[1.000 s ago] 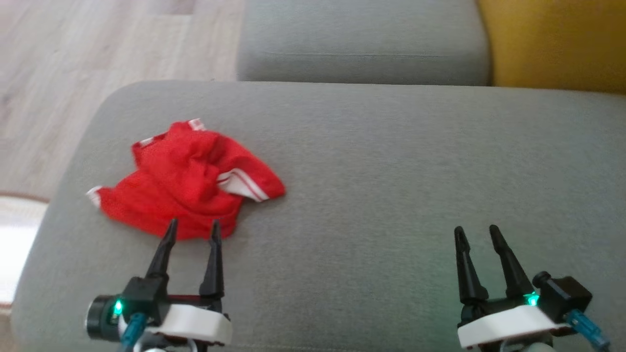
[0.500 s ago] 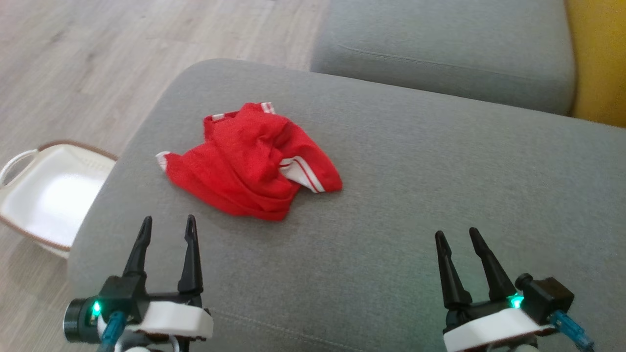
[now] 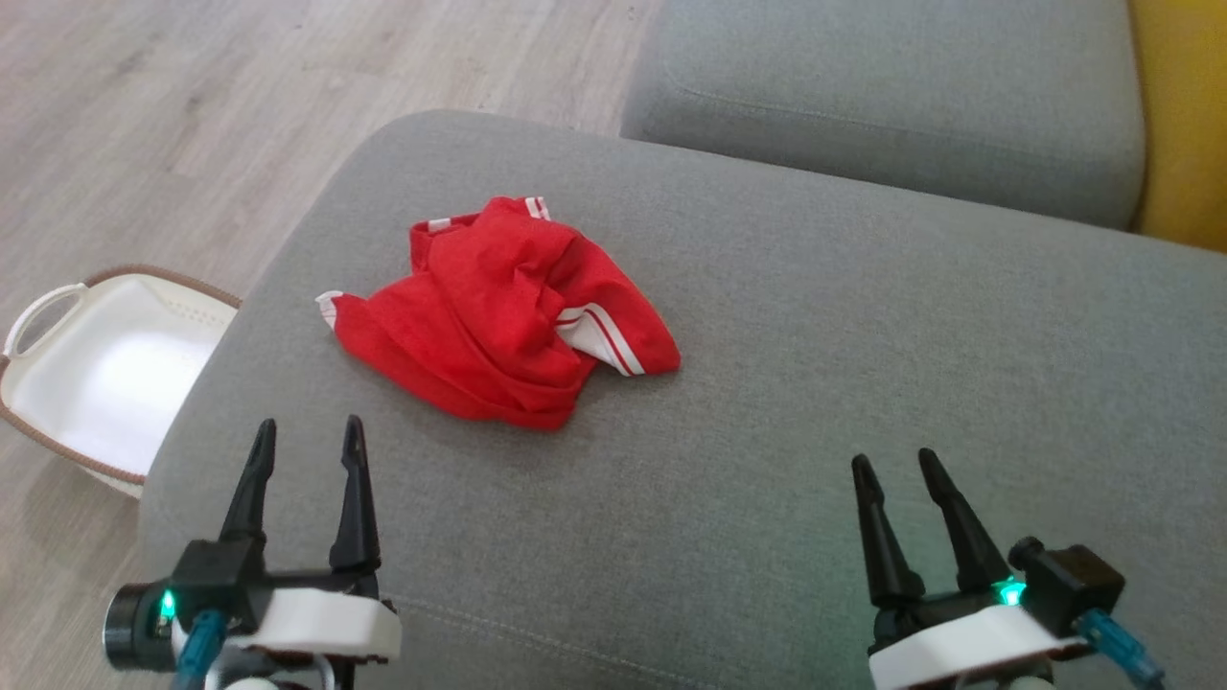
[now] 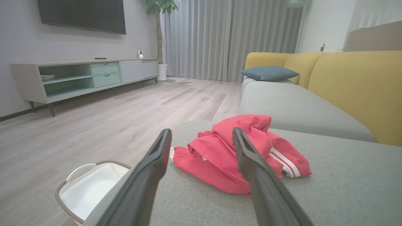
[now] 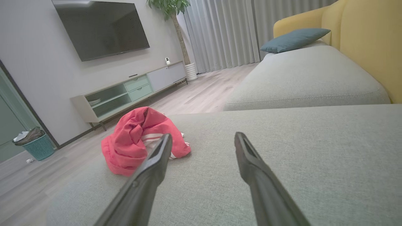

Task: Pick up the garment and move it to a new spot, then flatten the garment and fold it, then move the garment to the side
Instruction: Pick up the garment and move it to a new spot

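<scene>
A crumpled red garment with white stripes lies bunched on the left part of the grey sofa cushion. My left gripper hovers open near the cushion's front left, short of the garment and holding nothing. At the front right my right gripper is open too, well away from the cloth. In the left wrist view the garment lies just ahead of the left gripper. The right wrist view has the garment off to the left of the right gripper.
A white basket with a brown rim stands on the wood floor left of the cushion. A second grey cushion lies beyond, with the yellow sofa back at right. A TV cabinet lines the far wall.
The head camera has turned and shifted, bringing the basket into view. The left gripper now sits farther from the garment than before. The garment lies as it did.
</scene>
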Motion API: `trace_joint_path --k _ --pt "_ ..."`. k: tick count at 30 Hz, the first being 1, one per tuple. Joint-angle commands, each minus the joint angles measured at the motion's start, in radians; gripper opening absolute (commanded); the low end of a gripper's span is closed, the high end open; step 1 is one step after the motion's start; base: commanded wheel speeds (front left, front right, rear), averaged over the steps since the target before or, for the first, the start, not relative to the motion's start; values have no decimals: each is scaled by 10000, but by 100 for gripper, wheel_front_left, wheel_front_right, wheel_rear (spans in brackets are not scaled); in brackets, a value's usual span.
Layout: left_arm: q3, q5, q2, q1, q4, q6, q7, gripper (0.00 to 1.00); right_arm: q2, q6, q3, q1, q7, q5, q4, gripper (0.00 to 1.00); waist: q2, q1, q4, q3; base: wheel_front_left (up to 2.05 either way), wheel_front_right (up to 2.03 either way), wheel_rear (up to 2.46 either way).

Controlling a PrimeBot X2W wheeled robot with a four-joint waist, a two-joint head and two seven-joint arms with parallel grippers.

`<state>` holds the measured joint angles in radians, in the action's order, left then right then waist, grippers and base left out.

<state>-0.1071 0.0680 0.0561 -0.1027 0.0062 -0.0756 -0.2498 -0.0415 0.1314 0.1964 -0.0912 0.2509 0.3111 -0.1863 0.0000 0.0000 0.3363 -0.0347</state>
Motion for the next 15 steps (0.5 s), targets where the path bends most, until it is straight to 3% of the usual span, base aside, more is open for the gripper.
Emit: trace_joint_path --k 1,9,15 --pt "402 -178 5 446 -332 122 -120 100 -87 -7 107 364 109 21 303 100 0 0 -87 113 0 0 0" --pt "225 -271 868 2465 1243 1212 -54 100 -87 -7 -755 812 109 -338 743 100 0 0 -542 1311 0 0 0" --pt "-220 -24 1658 4997 3106 1888 1544 100 -87 -7 -1331 1329 109 -562 1077 100 0 0 -1028 2194 0 0 0"
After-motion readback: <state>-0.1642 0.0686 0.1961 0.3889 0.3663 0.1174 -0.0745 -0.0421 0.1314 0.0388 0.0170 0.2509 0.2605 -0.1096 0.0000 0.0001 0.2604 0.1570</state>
